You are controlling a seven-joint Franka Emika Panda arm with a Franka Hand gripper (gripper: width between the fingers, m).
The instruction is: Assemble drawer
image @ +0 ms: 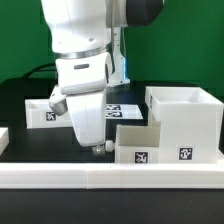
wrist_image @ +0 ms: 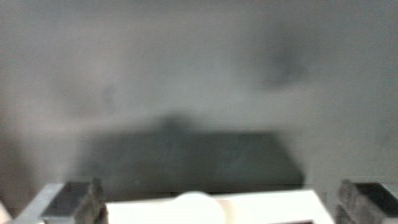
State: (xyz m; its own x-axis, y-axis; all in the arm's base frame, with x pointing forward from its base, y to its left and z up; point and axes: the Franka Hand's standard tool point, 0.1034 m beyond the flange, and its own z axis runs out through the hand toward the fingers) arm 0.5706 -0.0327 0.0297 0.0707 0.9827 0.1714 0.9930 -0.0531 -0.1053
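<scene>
The drawer lies in three pieces on the black desk (image: pixel 28 138): the large housing (image: pixel 186 118) stands at the exterior view's right, one shallow tray (image: pixel 134 142) sits against its side, and the second tray (image: pixel 42 110) rests well apart at the exterior view's left. None is slotted in yet. The hand (image: pixel 97 147) hangs low between the two trays, just beside the nearer one, tips close to the desk. In the wrist view its fingers (wrist_image: pixel 68 200) stand wide apart, released, with a white rounded part (wrist_image: pixel 196 207) between them; the blur is too heavy to say whether that is a tray's knob. The main risk, as I judge it, is a poor grip: closing on a smooth rounded bump off-centre could squeeze the part out or twist it. Going any lower could jam the tips into the desk. A sideways move at this height could shove the nearer tray into the housing and skew both, or push it onto the long border bar (image: pixel 110 180) in front.
</scene>
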